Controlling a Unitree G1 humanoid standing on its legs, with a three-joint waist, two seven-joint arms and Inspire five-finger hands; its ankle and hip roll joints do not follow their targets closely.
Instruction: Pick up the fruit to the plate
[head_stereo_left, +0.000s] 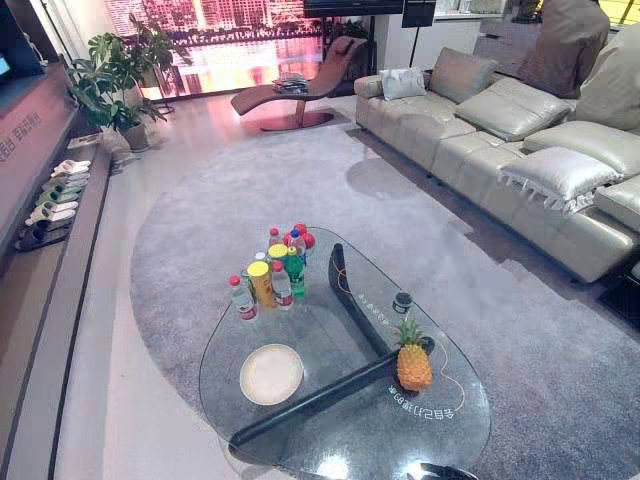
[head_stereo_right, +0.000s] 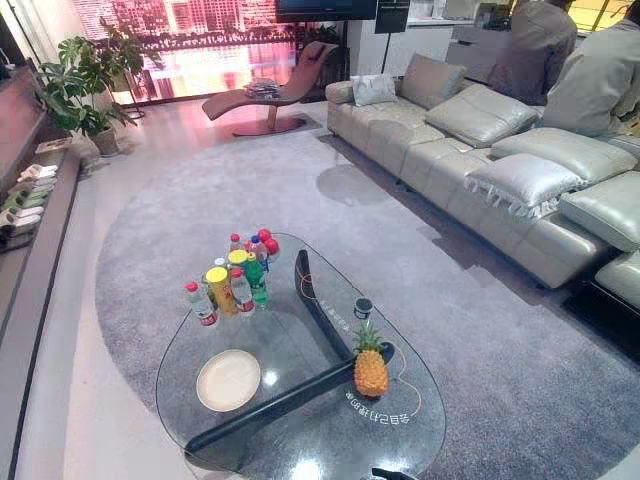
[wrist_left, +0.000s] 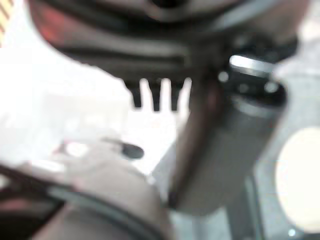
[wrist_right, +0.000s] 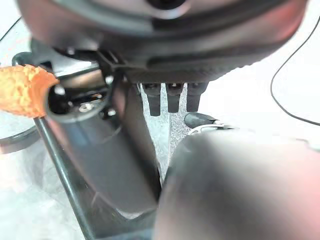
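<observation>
A pineapple (head_stereo_left: 414, 365) stands upright on the right side of the glass coffee table (head_stereo_left: 340, 440). A round cream plate (head_stereo_left: 271, 374) lies empty on the glass to its left, a dark table leg showing between them. In the right wrist view my right hand (wrist_right: 170, 97) hangs with straight fingers and nothing in it, the pineapple's orange skin (wrist_right: 20, 90) off to one side. My left hand (wrist_left: 155, 95) also has straight, empty fingers, and the plate's pale edge (wrist_left: 300, 180) shows past its thumb.
A cluster of bottles (head_stereo_left: 272, 270) stands at the table's far end, and a small dark cup (head_stereo_left: 403, 301) sits behind the pineapple. A grey sofa (head_stereo_left: 520, 150) with a seated person (head_stereo_left: 565, 45) runs along the right. A plant (head_stereo_left: 110, 85) and shoes (head_stereo_left: 55, 195) are at left.
</observation>
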